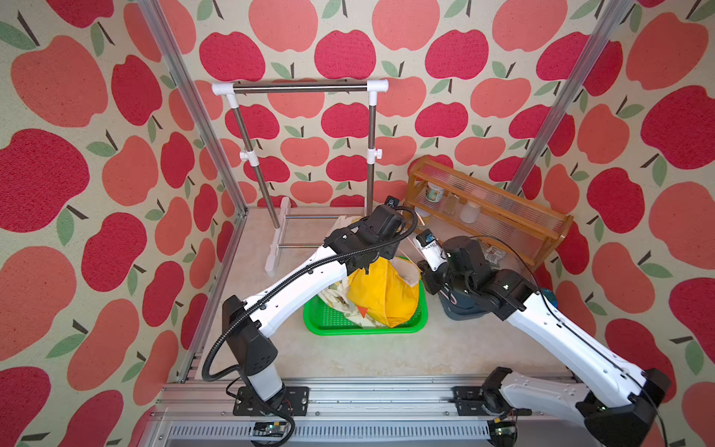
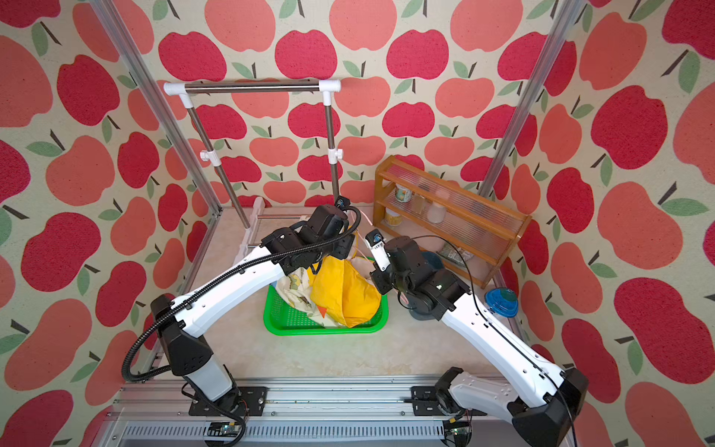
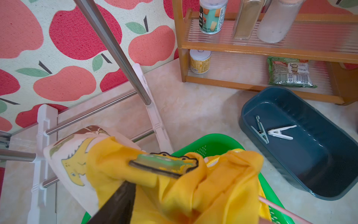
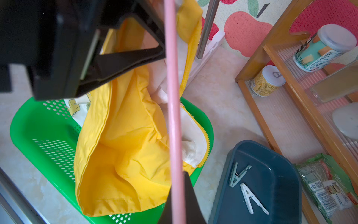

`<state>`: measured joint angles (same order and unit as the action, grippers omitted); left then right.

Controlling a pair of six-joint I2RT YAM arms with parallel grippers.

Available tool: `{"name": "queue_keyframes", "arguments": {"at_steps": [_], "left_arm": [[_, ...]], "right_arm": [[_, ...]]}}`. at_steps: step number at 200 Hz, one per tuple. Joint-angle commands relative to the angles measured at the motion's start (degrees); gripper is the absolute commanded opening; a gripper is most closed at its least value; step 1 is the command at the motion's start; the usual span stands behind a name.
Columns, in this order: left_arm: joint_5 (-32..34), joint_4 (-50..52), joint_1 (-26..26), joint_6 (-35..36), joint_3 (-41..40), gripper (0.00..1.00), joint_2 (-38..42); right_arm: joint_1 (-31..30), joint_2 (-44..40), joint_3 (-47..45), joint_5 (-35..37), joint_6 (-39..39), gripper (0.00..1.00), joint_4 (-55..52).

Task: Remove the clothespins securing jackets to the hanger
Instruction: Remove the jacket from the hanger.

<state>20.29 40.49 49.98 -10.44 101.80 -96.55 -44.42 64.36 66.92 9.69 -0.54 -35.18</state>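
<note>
Counting up first: two clothespins (image 3: 261, 131), two jackets (image 1: 383, 294), one hanger (image 4: 172, 97). Both pegs lie loose in the dark blue bin (image 4: 280, 194) at the lower right of the right wrist view, well apart from the clothes. The teal clothespin (image 4: 237, 174) and the white clothespin (image 4: 251, 197) are slim plastic, each splayed in a narrow V, lying just beside one another. The bin is smooth plastic with rounded corners.

Over to the garments. The yellow jacket (image 4: 124, 135) is plain, thin and crinkly, with a white lining and a yellow zip. It sags beside the pink rod into the green basket (image 1: 329, 317) (image 2: 286, 313), a perforated plastic tray at centre frame in both top views. A green crocodile patch (image 3: 164, 163) with a black outline sits on it. The cream jacket (image 3: 65, 155), printed with yellow and green dinosaurs, bunches against it at the lower left of the left wrist view. The hanger is a thin, smooth pink rod running top to bottom through the middle of the right wrist view.

The right gripper (image 4: 177, 205) is clamped tight on that rod at the bottom of the frame. The left gripper (image 1: 365, 263) is down in the yellow cloth. One black finger (image 3: 116, 203) presses into the fabric, but how wide its jaws stand I cannot tell.

Behind them stands one steel rail (image 1: 300, 88) (image 2: 251, 87) with white plastic joints. One wooden shelf (image 3: 251, 50) with ribbed clear panels holds three containers (image 3: 212, 17) above, and one can (image 3: 200, 61) and one green packet (image 3: 290, 72) below.
</note>
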Motion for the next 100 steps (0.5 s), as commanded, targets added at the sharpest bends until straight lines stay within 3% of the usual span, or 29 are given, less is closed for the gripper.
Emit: {"name": "queue_keyframes", "arguments": {"at_steps": [1, 21, 53, 100], "left_arm": [[-2.2, 0.7, -0.1, -1.0, -1.5, 0.8, 3.6], [-2.5, 1.5, -0.5, -1.3, -2.5, 0.75, 4.4], [-4.4, 0.6, -2.0, -1.7, -3.6, 0.49, 4.2], [-8.8, -0.4, -3.3, -1.0, -3.3, 0.55, 3.1]], "right_arm": [[1.2, -1.1, 0.2, -1.5, -0.9, 0.0, 4.3], [1.5, -0.7, 0.6, -2.0, -0.8, 0.0, 4.2], [1.5, -0.8, 1.0, -2.1, -1.2, 0.0, 3.8], [1.5, -1.5, 1.0, -1.8, -2.4, 0.0, 3.7]]}}
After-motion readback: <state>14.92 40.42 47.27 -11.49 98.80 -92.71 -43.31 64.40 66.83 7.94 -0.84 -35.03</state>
